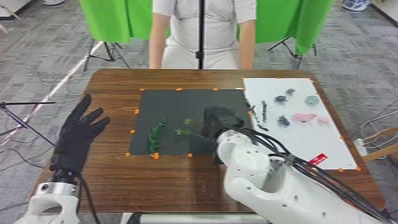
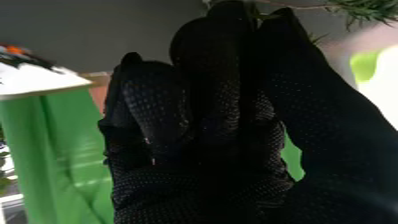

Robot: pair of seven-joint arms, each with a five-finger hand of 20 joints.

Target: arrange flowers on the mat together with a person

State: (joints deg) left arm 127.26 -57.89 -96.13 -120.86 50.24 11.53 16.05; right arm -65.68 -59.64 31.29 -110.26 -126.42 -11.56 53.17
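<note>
In the head view my right hand (image 1: 224, 118) is over the right part of the black mat (image 1: 169, 102), its fingers curled round the stem of a thin green sprig (image 1: 186, 132) whose leafy tips point left. A darker green stem (image 1: 155, 137) lies lengthwise on the mat's left part. In the right wrist view my right hand (image 2: 209, 110) has thumb and fingertips together, with the needle-leaved sprig (image 2: 369, 10) sticking out beside the tips. My left hand (image 1: 75, 135) is at the table's left side, open with straight fingers.
To the right, a white sheet (image 1: 306, 145) bears pink flowers (image 1: 305, 117), a pale green flower (image 1: 312, 100), several dark bluish ones (image 1: 283, 120) and dark twigs (image 1: 264, 111). A red label (image 1: 318, 159) is near its front. Orange tape (image 1: 155, 156) marks the mat's edges.
</note>
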